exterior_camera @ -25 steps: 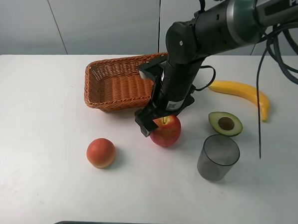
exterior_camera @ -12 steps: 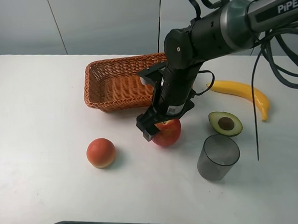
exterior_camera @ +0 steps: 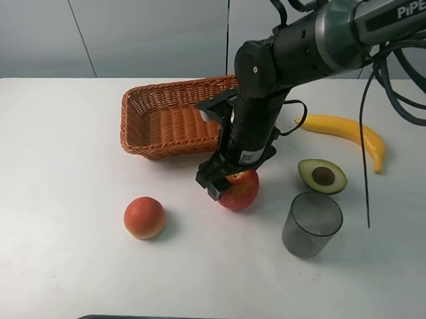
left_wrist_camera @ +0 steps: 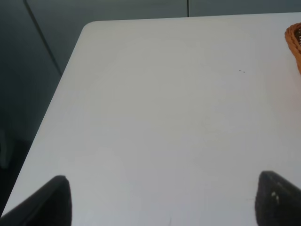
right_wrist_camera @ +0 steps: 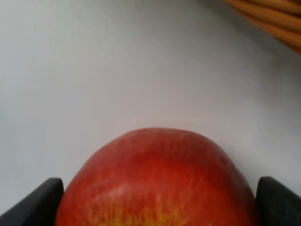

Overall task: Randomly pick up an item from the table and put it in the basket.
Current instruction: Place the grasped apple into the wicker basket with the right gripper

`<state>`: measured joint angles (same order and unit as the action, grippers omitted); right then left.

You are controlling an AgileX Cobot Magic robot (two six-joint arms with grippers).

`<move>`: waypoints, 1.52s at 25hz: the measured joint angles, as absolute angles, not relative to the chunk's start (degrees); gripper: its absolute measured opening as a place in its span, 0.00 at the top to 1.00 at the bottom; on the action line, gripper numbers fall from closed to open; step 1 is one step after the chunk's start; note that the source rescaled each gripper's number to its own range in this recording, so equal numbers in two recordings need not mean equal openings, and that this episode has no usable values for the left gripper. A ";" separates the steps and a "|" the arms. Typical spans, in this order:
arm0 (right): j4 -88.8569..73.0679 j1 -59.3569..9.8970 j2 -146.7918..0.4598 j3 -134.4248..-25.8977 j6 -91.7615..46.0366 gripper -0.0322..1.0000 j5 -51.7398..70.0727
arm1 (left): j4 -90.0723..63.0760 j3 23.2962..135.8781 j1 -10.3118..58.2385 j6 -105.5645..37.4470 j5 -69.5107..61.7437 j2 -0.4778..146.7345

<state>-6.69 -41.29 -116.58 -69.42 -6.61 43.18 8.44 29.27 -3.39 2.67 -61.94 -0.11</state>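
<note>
The red apple with yellow streaks sits on the white table, just in front of the orange-brown wicker basket. My right gripper is down over the apple, open, with one finger on each side. In the right wrist view the apple fills the space between the two dark fingertips, and a strip of the basket shows in a corner. My left gripper is open and empty over bare table, with the basket's edge just in view. It does not show in the exterior view.
An orange-red round fruit lies front left of the apple. A halved avocado and a dark translucent cup stand to the apple's right. A banana lies at the back right.
My right gripper has come down a little lower around the apple. The apple has stayed on the table.
</note>
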 joint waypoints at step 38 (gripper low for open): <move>-4.95 -40.58 -113.17 -91.49 -6.50 0.95 67.12 | 8.39 29.27 -3.90 2.79 -61.94 -0.11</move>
